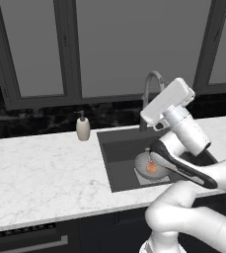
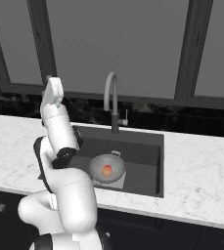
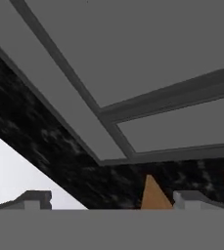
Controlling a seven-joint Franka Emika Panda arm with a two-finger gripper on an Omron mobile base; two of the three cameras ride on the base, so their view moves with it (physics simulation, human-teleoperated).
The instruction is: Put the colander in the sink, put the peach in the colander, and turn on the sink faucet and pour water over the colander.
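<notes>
On my left stands the soap bottle [image 1: 83,127] on the counter [image 1: 35,168]; right of it the sink [image 2: 147,146] holds the colander [image 2: 103,177], and the peach [image 2: 106,170] sits inside it. So I judge the tap is what remains. My gripper [image 3: 111,199] is spread wide and carries nothing, raised above the basin's left part and aimed at the dark wall and window. The faucet [image 2: 112,100] rises to its right at the sink's back edge, its small lever [image 2: 125,119] on the far side.
</notes>
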